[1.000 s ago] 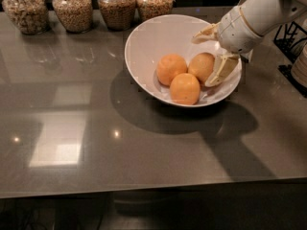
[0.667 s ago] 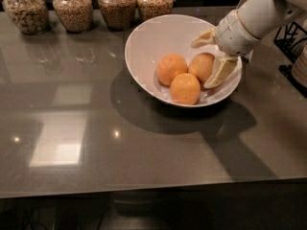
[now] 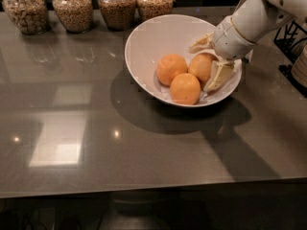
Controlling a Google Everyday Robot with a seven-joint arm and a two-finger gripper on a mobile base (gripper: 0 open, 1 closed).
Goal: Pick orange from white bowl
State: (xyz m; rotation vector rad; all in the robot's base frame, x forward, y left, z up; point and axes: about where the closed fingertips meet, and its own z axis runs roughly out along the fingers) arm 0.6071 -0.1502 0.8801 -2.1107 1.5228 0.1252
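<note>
The paler orange (image 3: 200, 67) is found at the 3 o'clock side of the white bowl (image 3: 144, 47) on the bench (image 3: 96, 128), straddled by the widely spread end effector (image 3: 209, 60), which is best closed squarely across its middle so the neighbouring oranges (image 3: 171, 69) at 8 o'clock are left undisturbed

hand (image 3: 200, 70) in white bowl (image 3: 146, 42) sunk slightly (upper finger (image 3: 201, 43) nearer orange (image 3: 200, 63))

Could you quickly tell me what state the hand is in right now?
The hand is open, straddling the paler orange in the white bowl, not yet gripping it.
</note>
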